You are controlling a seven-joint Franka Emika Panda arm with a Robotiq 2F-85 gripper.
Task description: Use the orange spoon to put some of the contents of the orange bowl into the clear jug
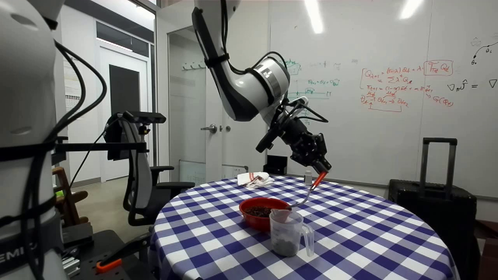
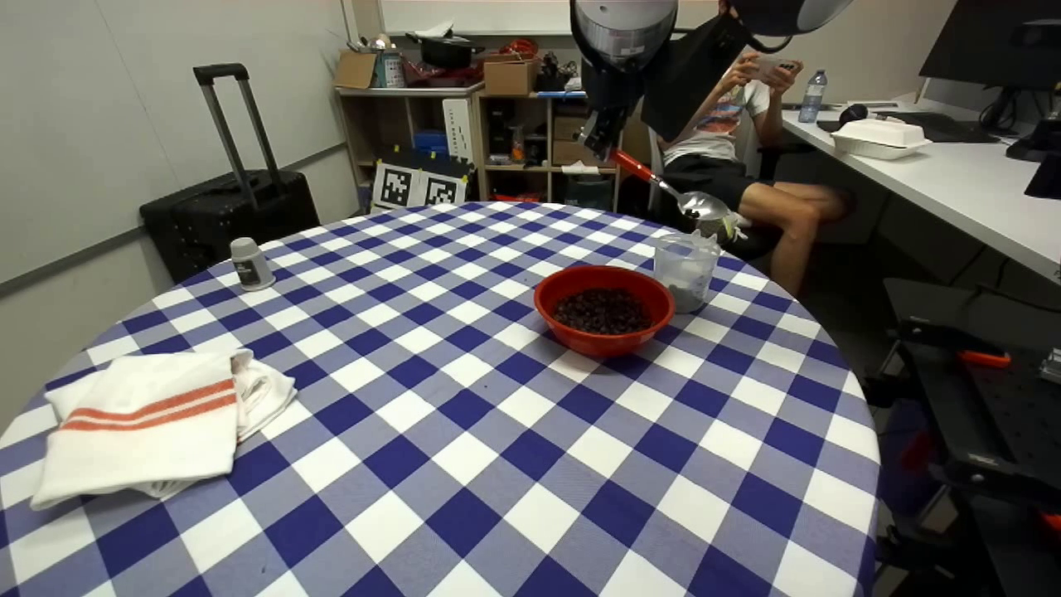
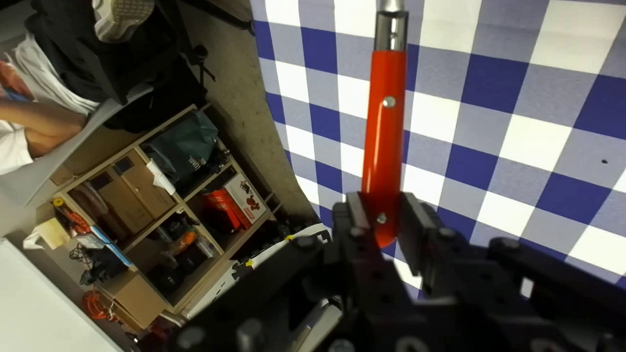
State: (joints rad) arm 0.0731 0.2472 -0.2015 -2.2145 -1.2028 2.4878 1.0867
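My gripper (image 3: pixel 381 208) is shut on the end of the orange spoon's handle (image 3: pixel 384 142); its pads press both sides. In an exterior view the orange spoon (image 2: pixel 632 164) slants down from the gripper (image 2: pixel 603 143), its metal head (image 2: pixel 701 205) hanging above the clear jug (image 2: pixel 686 261). A few dark bits show at the head's edge. Dark bean-like pieces fill the orange bowl (image 2: pixel 608 342), which stands beside the jug on the cloth. Greyish matter lies low inside the clear jug (image 1: pixel 288 229), seen upright in both exterior views. The wrist view does not show the spoon's head, the bowl or the jug.
A folded white towel (image 2: pixel 149 414) with orange stripes and a small greyish container (image 2: pixel 251 264) sit on the round table with its chequered cloth (image 1: pixel 350 233). Beyond the table's edge are a black suitcase (image 1: pixel 432 210), an office chair (image 1: pixel 136 175) and a seated person (image 2: pixel 721 124).
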